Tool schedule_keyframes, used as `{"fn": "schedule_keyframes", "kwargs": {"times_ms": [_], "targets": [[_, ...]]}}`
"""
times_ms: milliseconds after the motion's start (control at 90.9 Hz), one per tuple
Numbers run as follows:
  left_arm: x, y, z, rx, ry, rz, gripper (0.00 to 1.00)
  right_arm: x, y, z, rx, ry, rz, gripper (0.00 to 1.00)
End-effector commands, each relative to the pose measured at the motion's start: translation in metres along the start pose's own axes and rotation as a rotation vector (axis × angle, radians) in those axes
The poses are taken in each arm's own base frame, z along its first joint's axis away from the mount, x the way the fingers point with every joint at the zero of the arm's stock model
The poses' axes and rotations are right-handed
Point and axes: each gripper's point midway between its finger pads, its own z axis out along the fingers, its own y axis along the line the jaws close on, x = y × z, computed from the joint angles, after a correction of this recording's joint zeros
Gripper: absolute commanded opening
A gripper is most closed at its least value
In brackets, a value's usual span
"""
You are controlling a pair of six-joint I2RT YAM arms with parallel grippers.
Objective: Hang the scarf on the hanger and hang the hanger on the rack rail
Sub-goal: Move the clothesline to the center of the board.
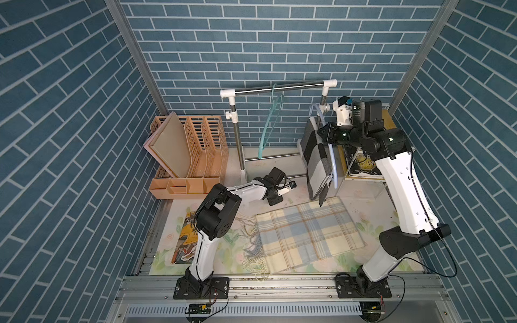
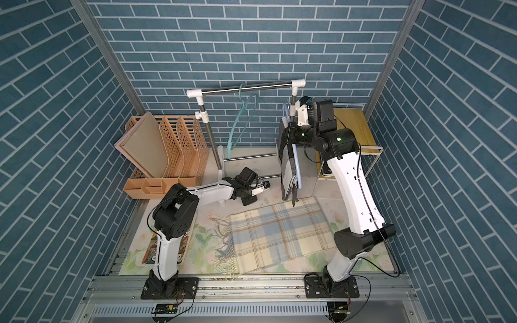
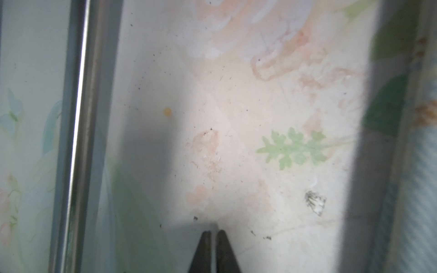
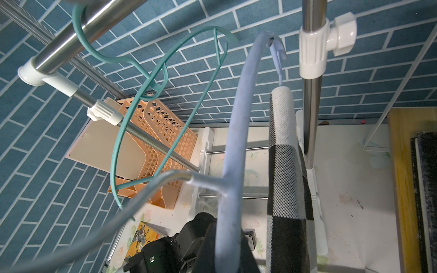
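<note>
We see two arms, the left arm [image 1: 202, 251] and the right arm [image 1: 400, 179], each made of smooth white shells joined by bulky black joints. Each stands on a black base plate [image 1: 221, 288] dotted with silver screws. A thin black cable [image 1: 456, 269] loops off the right arm, where a small green light [image 1: 390, 138] glows. The left end effector [image 3: 214, 232] has two dark, tapering fingers [image 3: 223, 250].

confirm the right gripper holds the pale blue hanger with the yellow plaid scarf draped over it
No: the right wrist view shows the black and grey checked scarf draped over the pale blue hanger in the right gripper. The yellow plaid scarf lies on the table.
</note>
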Motion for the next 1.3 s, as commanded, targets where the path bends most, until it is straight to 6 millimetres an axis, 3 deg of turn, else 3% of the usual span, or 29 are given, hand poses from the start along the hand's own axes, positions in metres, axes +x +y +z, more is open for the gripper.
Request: {"fn": "schedule_keyframes", "kwargs": {"times_ms": [0,44,165,429,682,825,1001,1287], "targets": [[-0.026,0.021,-0.026,-0.080,-0.084,0.021,0.49,-0.035,0.018,-0.036,-0.055,-0.160,-0.053,0.00],[-0.029,0.027,-0.031,-0.100,-0.093,0.026,0.61,-0.034,0.018,-0.036,-0.053,-0.159,-0.054,0.00],[-0.033,0.043,-0.034,-0.114,-0.096,0.031,0.71,-0.033,0.017,-0.035,-0.050,-0.154,-0.055,0.00],[-0.022,0.049,0.004,0.034,-0.033,0.001,0.73,-0.031,0.016,-0.032,-0.050,-0.146,-0.052,0.00],[-0.028,0.067,0.025,0.047,-0.021,-0.010,0.80,-0.029,0.015,-0.027,-0.049,-0.135,-0.050,0.00],[-0.020,0.074,0.034,0.046,-0.001,-0.030,0.84,-0.029,0.015,-0.023,-0.050,-0.131,-0.050,0.00],[-0.016,0.058,0.042,0.143,-0.007,-0.034,0.76,-0.029,0.013,-0.018,-0.048,-0.123,-0.050,0.00],[-0.010,0.037,0.043,0.229,-0.010,0.003,0.40,-0.032,0.016,-0.015,-0.059,-0.127,-0.050,0.00]]}}
